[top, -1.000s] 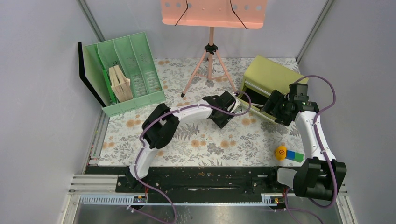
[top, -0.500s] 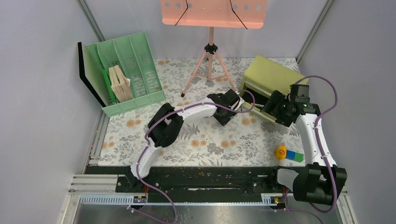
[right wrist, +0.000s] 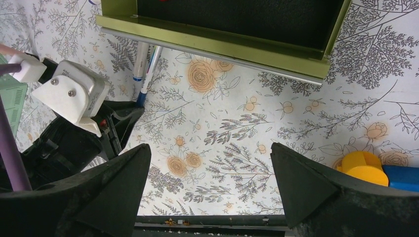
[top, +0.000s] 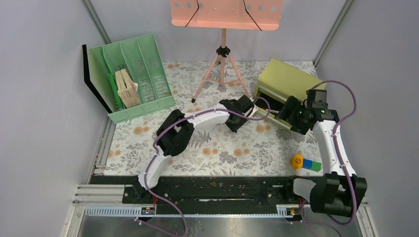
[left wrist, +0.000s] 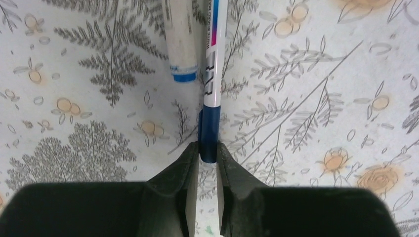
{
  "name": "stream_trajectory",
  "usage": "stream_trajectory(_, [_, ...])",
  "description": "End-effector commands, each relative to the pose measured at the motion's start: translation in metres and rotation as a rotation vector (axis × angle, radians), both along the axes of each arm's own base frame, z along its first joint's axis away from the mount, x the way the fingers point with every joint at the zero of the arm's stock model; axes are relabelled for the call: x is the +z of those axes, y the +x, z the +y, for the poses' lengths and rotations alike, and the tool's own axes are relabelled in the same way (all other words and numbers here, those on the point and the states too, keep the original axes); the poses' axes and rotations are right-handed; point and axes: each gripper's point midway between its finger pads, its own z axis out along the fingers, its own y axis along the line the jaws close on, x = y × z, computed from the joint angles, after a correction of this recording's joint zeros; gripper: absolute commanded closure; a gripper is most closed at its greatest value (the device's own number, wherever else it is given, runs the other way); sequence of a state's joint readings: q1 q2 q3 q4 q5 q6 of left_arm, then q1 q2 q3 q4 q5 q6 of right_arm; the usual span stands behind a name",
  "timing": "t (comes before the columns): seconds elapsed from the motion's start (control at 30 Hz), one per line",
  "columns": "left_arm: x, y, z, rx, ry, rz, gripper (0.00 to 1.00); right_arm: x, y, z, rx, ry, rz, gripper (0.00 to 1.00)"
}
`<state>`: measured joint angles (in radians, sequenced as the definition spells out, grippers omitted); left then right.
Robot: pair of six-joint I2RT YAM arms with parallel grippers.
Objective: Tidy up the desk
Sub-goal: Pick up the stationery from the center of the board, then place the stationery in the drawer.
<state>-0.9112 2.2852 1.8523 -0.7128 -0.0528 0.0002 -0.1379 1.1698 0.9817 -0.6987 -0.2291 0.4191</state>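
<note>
The desk has a white-grey floral print. In the left wrist view, two markers lie side by side on it. One is a white whiteboard marker with a dark blue cap. The other is a white marker with a light blue band. My left gripper is shut on the tip of the dark blue cap, its jaws pressed against both sides. From above, the left gripper sits just in front of the olive drawer box. My right gripper hangs wide open above the desk, holding nothing.
The drawer box's open drawer faces the arms. A yellow piece and a blue block lie at the near right. A green file organiser holding wooden pieces stands at the back left. A pink music stand stands on a tripod at the back middle.
My left arm reached a little further right, then its jaws closed onto the marker's blue cap. The right arm has barely moved and stays open.
</note>
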Motion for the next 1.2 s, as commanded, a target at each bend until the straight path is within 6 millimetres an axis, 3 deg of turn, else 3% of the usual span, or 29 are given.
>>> stream_trajectory(0.0, [-0.004,-0.023,0.028,-0.005,0.067,0.067,1.00,0.007,0.000,0.002,0.015,0.011,-0.013,0.01])
stream_trajectory(0.2, [0.035,-0.045,0.035,0.009,-0.071,0.057,1.00,0.005,-0.002,0.022,0.117,0.095,-0.016,0.02])
stream_trajectory(0.47, [0.090,-0.064,0.039,0.074,-0.282,0.011,1.00,0.015,0.004,0.029,0.125,0.136,-0.065,0.02])
stream_trajectory(0.83, [0.168,-0.062,0.004,0.110,-0.591,-0.014,1.00,0.032,0.015,0.077,0.276,0.456,-0.145,0.01])
stream_trajectory(1.0, [0.189,-0.063,-0.016,0.100,-0.709,0.011,1.00,0.043,0.019,0.084,0.294,0.511,-0.183,0.01])
stream_trajectory(1.17, [0.202,-0.066,-0.031,0.093,-0.769,0.050,1.00,0.055,0.024,0.091,0.312,0.572,-0.207,0.12])
